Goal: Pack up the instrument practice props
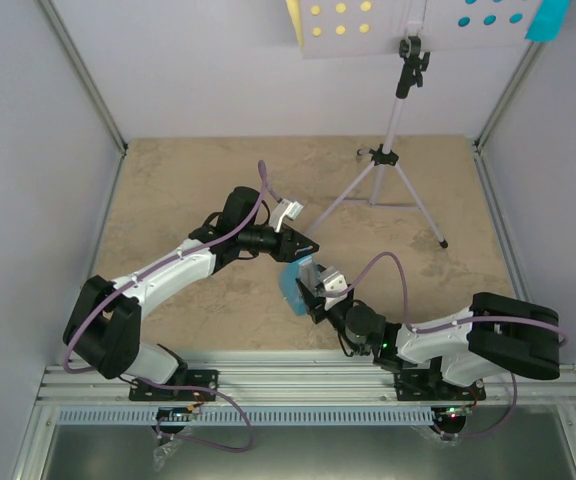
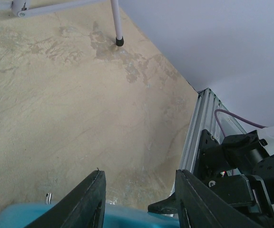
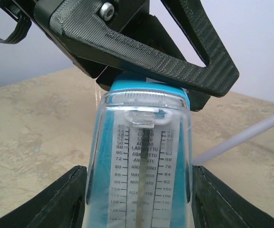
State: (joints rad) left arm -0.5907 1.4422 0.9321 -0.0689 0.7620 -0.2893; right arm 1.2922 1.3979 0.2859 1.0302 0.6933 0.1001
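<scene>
The small blue metronome (image 1: 296, 283) with a clear front stands tilted just in front of the right arm. My right gripper (image 1: 310, 292) is shut on its sides; in the right wrist view (image 3: 139, 168) its fingers (image 3: 56, 199) press the metronome (image 3: 144, 156). My left gripper (image 1: 306, 246) is shut on the metronome's top; it also shows in the right wrist view (image 3: 141, 52). In the left wrist view (image 2: 139, 173) the metronome (image 2: 127, 217) lies between the jaws, low down. The lilac music stand (image 1: 393, 130) is at the back, with a yellow sheet (image 1: 296, 20) and a cyan sheet (image 1: 548, 20).
The stand's tripod legs (image 1: 423, 215) spread over the back right of the sandy table top; one foot shows in the left wrist view (image 2: 119, 42). White walls close the left, back and right sides. An aluminium rail (image 1: 298, 375) runs along the near edge.
</scene>
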